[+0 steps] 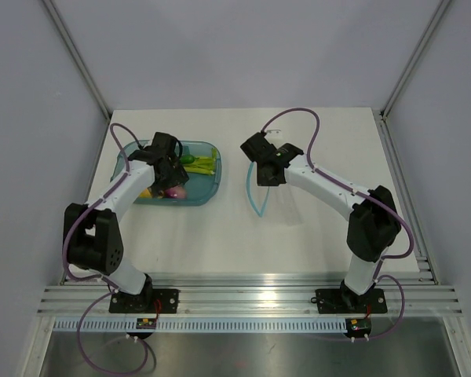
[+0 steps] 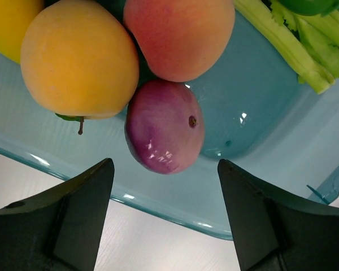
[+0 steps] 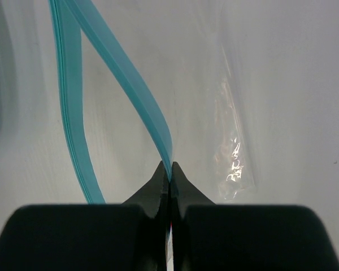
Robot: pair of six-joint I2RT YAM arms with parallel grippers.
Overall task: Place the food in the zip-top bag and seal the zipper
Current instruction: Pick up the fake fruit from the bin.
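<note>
The left gripper (image 2: 165, 169) has its two fingers (image 2: 82, 214) spread wide with nothing between them. It hangs over the near wall of the tray (image 2: 260, 113), and in the left wrist view a purple piece (image 2: 165, 127) lies just past the gap, clear of both fingers. That purple piece rests on the tray floor. It touches an orange fruit (image 2: 79, 59) on one side and a pink fruit (image 2: 178, 34) above it. A yellow piece (image 2: 5, 22) sits at the far corner of that view, beside the orange fruit. Green stalks (image 2: 294, 45) lie along the tray's opposite side, apart from the rounded pieces. All the food is inside the tray.

The right gripper (image 3: 170, 169) has its fingers pressed together on one lip of the zipper (image 3: 130, 96). The second blue lip curves away from the first, so the mouth of the bag (image 3: 231, 113) gapes. The clear film spreads out beyond the fingers and looks to have nothing in it.

From above, the bag (image 1: 279, 200) is held up over the table (image 1: 298, 243) to the right of the tray (image 1: 208, 149), near it but not touching. Its blue zipper (image 1: 255, 200) is on the edge that faces the tray. The right gripper (image 1: 267, 169) is at the far end of that edge, and the left gripper (image 1: 169, 169) is over the middle of the tray.
</note>
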